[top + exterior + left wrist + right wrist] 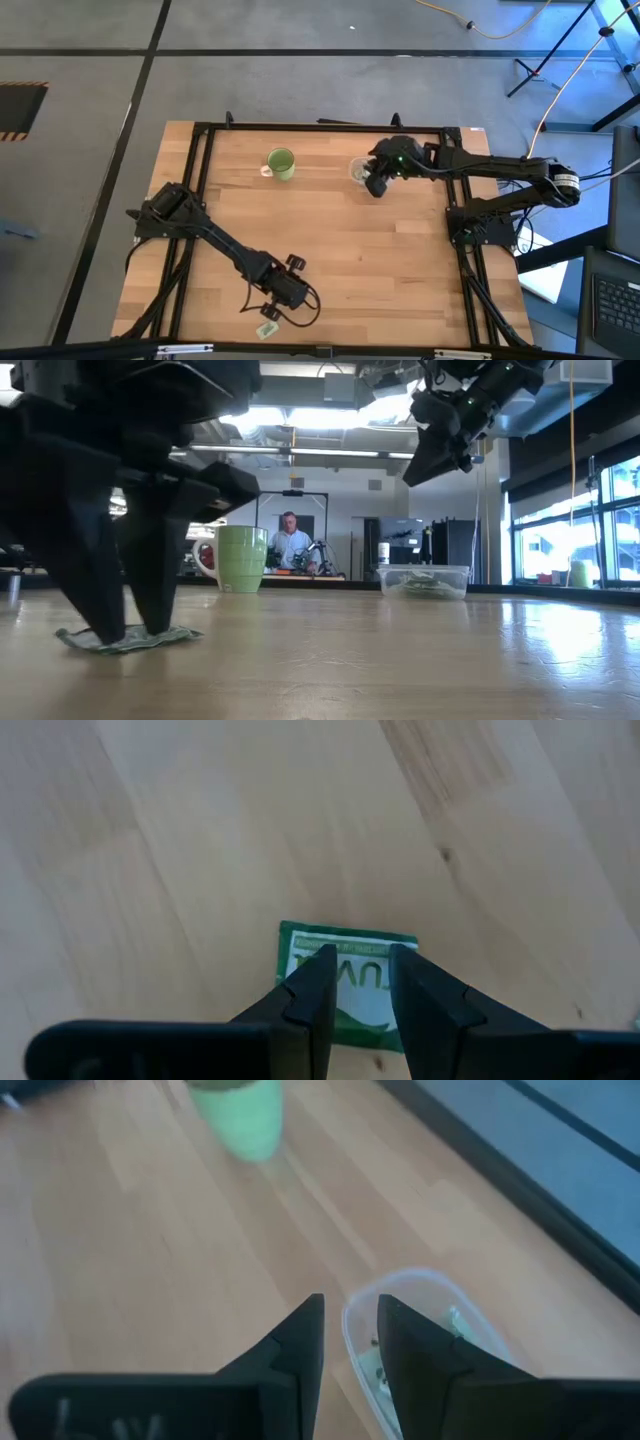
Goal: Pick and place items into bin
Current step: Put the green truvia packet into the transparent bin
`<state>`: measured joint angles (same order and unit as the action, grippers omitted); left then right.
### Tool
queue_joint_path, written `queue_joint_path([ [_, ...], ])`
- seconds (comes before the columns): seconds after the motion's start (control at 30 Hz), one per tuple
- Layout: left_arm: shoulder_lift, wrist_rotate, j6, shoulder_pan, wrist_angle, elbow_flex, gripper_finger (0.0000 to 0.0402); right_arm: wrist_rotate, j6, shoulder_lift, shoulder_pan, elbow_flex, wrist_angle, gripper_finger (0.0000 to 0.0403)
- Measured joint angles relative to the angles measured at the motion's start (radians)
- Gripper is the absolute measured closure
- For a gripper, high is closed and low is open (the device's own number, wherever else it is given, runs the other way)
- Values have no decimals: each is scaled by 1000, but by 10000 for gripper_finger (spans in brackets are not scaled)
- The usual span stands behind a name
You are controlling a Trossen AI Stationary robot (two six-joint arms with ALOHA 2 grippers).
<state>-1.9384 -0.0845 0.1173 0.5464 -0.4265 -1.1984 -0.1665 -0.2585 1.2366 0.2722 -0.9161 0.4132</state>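
Green packet (347, 985) lying flat on the wooden surface (330, 240), left end effector (357, 982) pressing down on it!
Its fingers are sitting narrowly parted over the wrapper; right end effector (350, 1342), slightly open and empty, is hovering above the clear bin (425, 1335).

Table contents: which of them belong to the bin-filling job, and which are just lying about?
Part of the job:
- packet flat on the wood, left gripper open astride it
- clear bin with packets already inside, right gripper raised above it

Just lying about:
- green mug
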Motion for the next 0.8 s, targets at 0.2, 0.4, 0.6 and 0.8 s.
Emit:
queue_joint_path([
  [0.2, -6, -13, 18, 2, -56, -4, 313, 0, -1, 0, -11, 0, 39, 303],
  [0.4, -4, -68, 30, 3, -126, -5, 313, 1, -2, 0, -11, 0, 40, 303],
  [0.6, -5, -72, 29, 3, -127, -3, 317, 1, -2, 0, -11, 0, 40, 303],
  [0.8, -5, -64, 26, 2, -130, -2, 358, 0, -2, 0, -11, 0, 40, 303],
])
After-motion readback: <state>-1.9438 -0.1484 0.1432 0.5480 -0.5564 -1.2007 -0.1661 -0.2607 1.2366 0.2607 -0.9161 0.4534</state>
